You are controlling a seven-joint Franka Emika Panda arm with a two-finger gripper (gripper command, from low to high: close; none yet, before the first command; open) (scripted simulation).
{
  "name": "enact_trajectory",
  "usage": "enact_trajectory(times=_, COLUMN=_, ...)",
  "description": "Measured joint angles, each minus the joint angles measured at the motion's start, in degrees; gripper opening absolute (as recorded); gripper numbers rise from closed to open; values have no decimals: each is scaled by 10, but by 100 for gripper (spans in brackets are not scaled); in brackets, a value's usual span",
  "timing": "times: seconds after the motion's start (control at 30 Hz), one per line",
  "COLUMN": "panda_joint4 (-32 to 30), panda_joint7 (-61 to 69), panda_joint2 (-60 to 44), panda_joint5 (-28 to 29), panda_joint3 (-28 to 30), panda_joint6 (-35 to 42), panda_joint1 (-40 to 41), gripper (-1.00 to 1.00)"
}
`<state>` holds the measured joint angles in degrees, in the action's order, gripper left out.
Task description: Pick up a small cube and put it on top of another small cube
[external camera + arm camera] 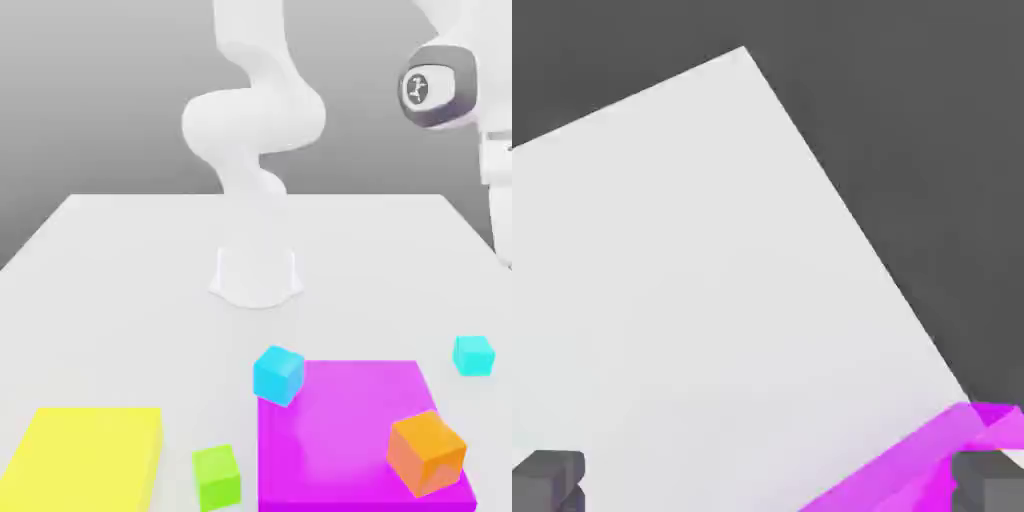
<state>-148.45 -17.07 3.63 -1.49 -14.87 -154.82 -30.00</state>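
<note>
Looks like nothing's been grabbed yet: the end effector (pixel 768 480) is spread wide and empty, so the small turquoise cube (pixel 473 355) at right of the frame needs to be reached first.

The arm (pixel 255 115) is smooth glossy white, built of thick rounded tube segments that swell into bulbous joint housings, and it rises from a short, round white base (pixel 256 275) with a flared foot. One joint housing (pixel 438 85) near the exterior view's right edge has a white end cap (pixel 417 90) edged by a dark grey band, with a small dark round logo on the cap. In the hand view, the gripper (pixel 770 480) shows two blocky dark grey fingertips (pixel 550 478) with flat faces and squared edges.
</note>
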Motion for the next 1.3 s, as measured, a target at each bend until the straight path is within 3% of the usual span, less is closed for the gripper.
enact_trajectory(times=0.17, panda_joint4=-38, panda_joint7=9, panda_joint2=-107, panda_joint5=78, panda_joint3=-21, panda_joint6=-55, panda_joint1=-62, gripper=0)
enact_trajectory(times=0.37, panda_joint4=-20, panda_joint7=-54, panda_joint2=-232, panda_joint5=177, panda_joint3=59, panda_joint6=-145, panda_joint1=-132, gripper=0)
enact_trajectory(times=0.4, panda_joint4=-17, panda_joint7=-59, panda_joint2=-244, panda_joint5=183, panda_joint3=69, panda_joint6=-155, panda_joint1=-142, gripper=-100)
enact_trajectory(times=0.63, panda_joint4=-17, panda_joint7=-60, panda_joint2=-244, panda_joint5=183, panda_joint3=69, panda_joint6=-154, panda_joint1=-142, gripper=-100)
enact_trajectory(times=0.83, panda_joint4=-43, panda_joint7=8, panda_joint2=-133, panda_joint5=94, panda_joint3=5, panda_joint6=-71, panda_joint1=-95, gripper=-100)
enact_trajectory(times=1.03, panda_joint4=-58, panda_joint7=20, panda_joint2=-46, panda_joint5=32, panda_joint3=47, panda_joint6=-4, panda_joint1=-2, gripper=-100)
enact_trajectory(times=1.3, panda_joint4=-77, panda_joint7=-17, panda_joint2=60, panda_joint5=15, panda_joint3=117, panda_joint6=83, panda_joint1=101, gripper=-100)
